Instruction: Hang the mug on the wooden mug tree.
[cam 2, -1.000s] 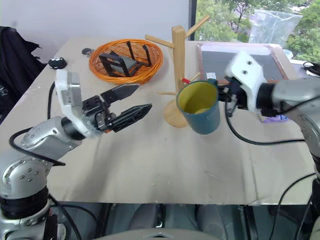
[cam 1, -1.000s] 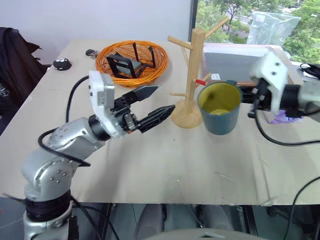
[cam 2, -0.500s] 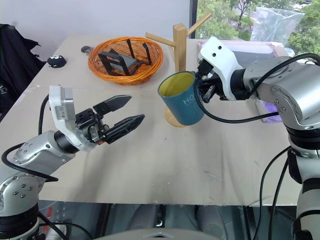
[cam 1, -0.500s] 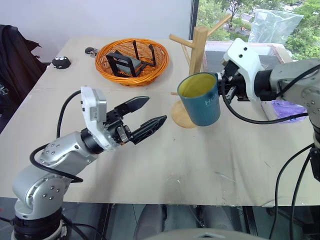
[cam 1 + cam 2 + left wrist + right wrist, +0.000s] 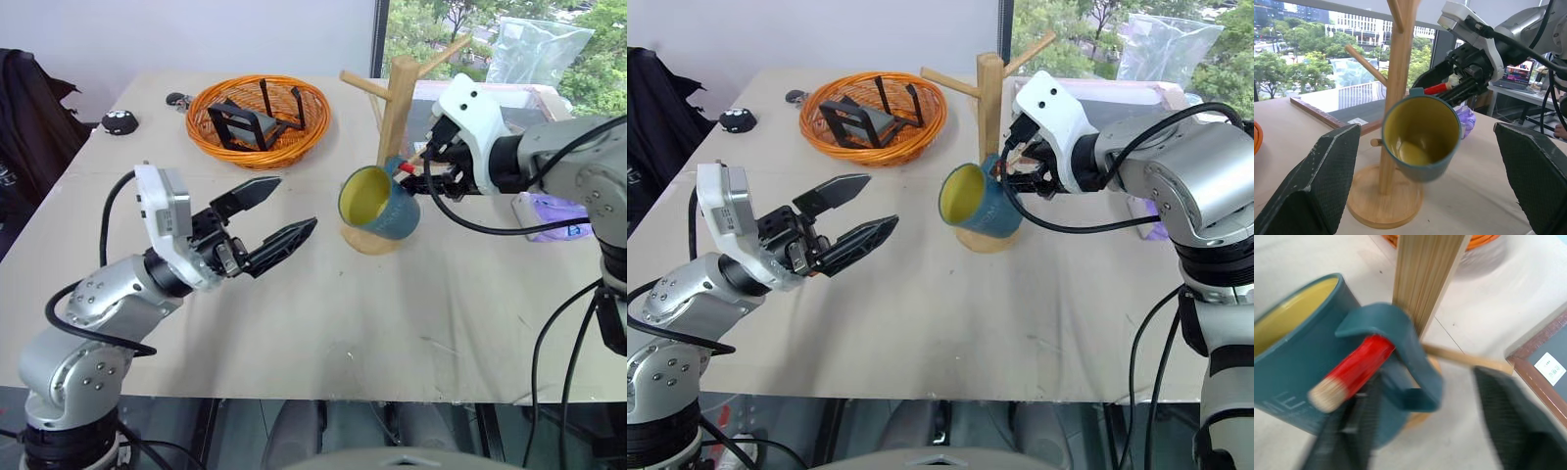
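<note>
The dark teal mug with its yellow inside hangs tilted, mouth toward my left side. Its loop handle is threaded over the red-tipped peg of the wooden mug tree. The tree's round base rests on the table. My right gripper is just behind the handle, open, one finger on each side of the handle with gaps between. My left gripper hovers open and empty to the left of the mug, pointing at it; in the left wrist view the mug hangs between its fingers.
An orange wire basket holding black items stands behind the left gripper. A small black object lies far left. A framed dark board and a purple item lie to the right. The table's front edge runs below.
The right gripper brought the mug in to the post, slipped the handle over the red-tipped peg and opened; the mug tipped and now hangs. The left gripper stayed open.
</note>
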Available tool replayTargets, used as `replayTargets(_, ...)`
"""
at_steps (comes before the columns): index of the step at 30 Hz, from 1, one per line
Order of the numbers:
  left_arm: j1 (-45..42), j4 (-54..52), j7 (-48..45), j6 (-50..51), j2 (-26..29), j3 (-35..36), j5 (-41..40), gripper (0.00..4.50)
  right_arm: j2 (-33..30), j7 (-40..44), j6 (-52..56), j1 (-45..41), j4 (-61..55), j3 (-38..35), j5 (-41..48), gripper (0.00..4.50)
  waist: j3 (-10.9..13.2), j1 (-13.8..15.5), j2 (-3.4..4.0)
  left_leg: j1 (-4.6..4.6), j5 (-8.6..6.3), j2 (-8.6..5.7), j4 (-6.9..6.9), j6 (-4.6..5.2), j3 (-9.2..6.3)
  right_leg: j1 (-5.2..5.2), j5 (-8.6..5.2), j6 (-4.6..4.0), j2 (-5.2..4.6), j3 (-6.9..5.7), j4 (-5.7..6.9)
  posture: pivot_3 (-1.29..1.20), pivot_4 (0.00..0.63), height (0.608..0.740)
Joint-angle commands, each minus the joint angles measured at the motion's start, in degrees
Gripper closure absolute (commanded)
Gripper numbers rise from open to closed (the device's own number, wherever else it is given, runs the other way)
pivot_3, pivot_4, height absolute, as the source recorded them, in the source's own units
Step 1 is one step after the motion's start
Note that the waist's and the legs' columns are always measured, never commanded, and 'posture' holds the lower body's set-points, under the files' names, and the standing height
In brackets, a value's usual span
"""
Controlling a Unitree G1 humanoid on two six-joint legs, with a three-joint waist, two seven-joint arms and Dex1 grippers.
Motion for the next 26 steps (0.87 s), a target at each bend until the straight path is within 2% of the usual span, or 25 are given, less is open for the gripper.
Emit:
replayTargets(1,-0.29,0.13,-1.3,-1.25,0.77,0.05,0.76,0.0,-2.27,2.24,2.59,-1.59,-4.15,-5.91,3.52,0.48,0.0,0.04,0.0,0.0,0.0,0.0,0.0,0.01,-0.02,0.0,0.0,0.0,0.0,-0.02,0.0,0.0,0.15,0.737)
replayTargets(4,-0.12,0.59,-1.83,-1.37,0.61,-0.87,2.19,0.0,-5.0,4.33,2.96,0.71,-6.12,-9.04,5.98,0.48,0.0,0.12,0.0,-0.01,-0.03,0.0,0.0,0.05,-0.01,0.0,0.0,0.0,0.0,-0.02,-0.01,0.0,0.15,0.737)
replayTargets(7,0.06,1.04,-2.41,-1.91,0.02,-2.38,4.22,0.0,-8.04,5.68,-1.38,5.39,-7.33,-11.84,6.18,0.48,-0.05,0.24,-0.08,-0.01,-0.13,-0.01,0.01,0.23,-0.03,0.03,0.0,0.0,-0.01,-0.03,-0.02,0.0,0.15,0.737)
replayTargets(11,2.21,2.68,-3.11,-3.47,-0.26,-4.25,9.21,0.0,-11.79,10.25,-8.11,19.54,-11.3,-19.96,8.54,0.48,-0.06,0.22,-0.09,0.01,-0.14,-0.01,0.02,0.24,0.01,0.05,0.0,0.01,-0.01,0.01,-0.01,0.0,0.15,0.737)
replayTargets(13,4.72,3.78,-2.98,-5.36,-0.36,-5.47,13.73,0.0,-9.27,12.27,-15.57,30.37,-13.63,-26.14,8.99,0.48,-0.08,0.23,-0.13,0.01,-0.14,0.01,0.0,0.25,0.03,0.04,0.0,0.01,0.0,0.01,-0.02,0.0,0.15,0.737)
replayTargets(16,9.6,5.46,-3.63,-9.14,-0.14,-8.44,21.56,0.0,-0.28,11.87,-26.19,46.94,-14.94,-33.75,8.75,0.48,-0.09,0.17,-0.13,0.02,-0.14,0.03,-0.05,0.24,0.03,0.07,0.0,0.01,0.06,0.01,-0.06,0.0,0.15,0.737)
replayTargets(18,12.55,6.28,-4.35,-11.53,-0.33,-9.96,24.97,0.0,4.61,11.82,-34.92,56.83,-13.76,-34.29,5.09,0.48,-0.1,0.22,-0.14,0.04,-0.14,0.07,-0.03,0.24,0.11,0.02,0.0,0.01,0.08,0.09,-0.01,0.0,0.15,0.737)
replayTargets(20,14.81,8.18,-4.13,-14.78,-1.22,-11.74,29.37,0.0,10.32,13.35,-47.99,65.4,-9.21,-33.99,0.58,0.48,-0.09,0.31,-0.07,0.08,-0.14,0.07,0.02,0.24,0.18,0.1,0.0,0.01,0.07,0.1,0.01,0.0,0.15,0.737)
replayTargets(23,16.26,10.88,-4.7,-18.53,-2.12,-13.52,33.61,0.0,14.34,16.65,-62.58,71.35,-2.39,-32.83,-3.86,0.48,-0.13,0.35,-0.08,0.36,-0.14,0.03,0.04,0.26,0.29,0.44,-0.01,0.02,0.08,-0.02,-0.07,0.0,0.15,0.737)
replayTargets(26,16.73,13.08,-4.71,-19.65,-4.21,-14.33,34.15,0.0,16.55,18.95,-74.25,72.87,5.16,-31.16,-7.17,0.48,-0.14,0.1,-0.1,0.59,-0.14,0.02,0.05,0.26,0.36,0.58,-0.01,0.02,0.07,0.09,-0.03,0.0,0.15,0.737)
